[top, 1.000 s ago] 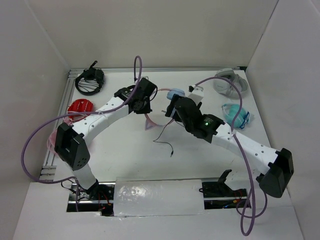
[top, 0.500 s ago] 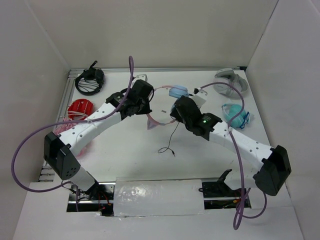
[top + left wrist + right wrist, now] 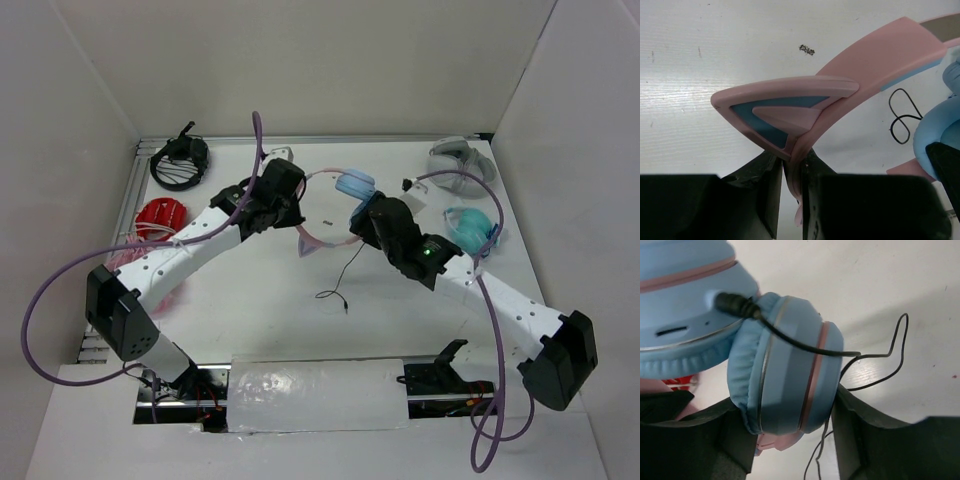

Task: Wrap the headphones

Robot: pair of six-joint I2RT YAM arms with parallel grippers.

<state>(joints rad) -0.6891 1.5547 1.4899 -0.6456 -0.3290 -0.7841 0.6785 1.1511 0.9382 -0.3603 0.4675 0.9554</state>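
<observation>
The headphones are held up over the middle back of the table, with a pink cat-eared headband and light blue ear cups. My left gripper is shut on the headband just below a cat ear; in the top view it is left of the cups. My right gripper is shut on one ear cup; the other cup is above it. The black cable runs from a plug across that cup and trails onto the table.
Black headphones lie at the back left, with a red item and a pink item along the left edge. Grey headphones and turquoise headphones lie at the back right. Walls close in three sides.
Both grippers have hardly moved, and the cable's loose run lies much where it was. The left gripper keeps its hold, and the right gripper has closed on an ear cup.
</observation>
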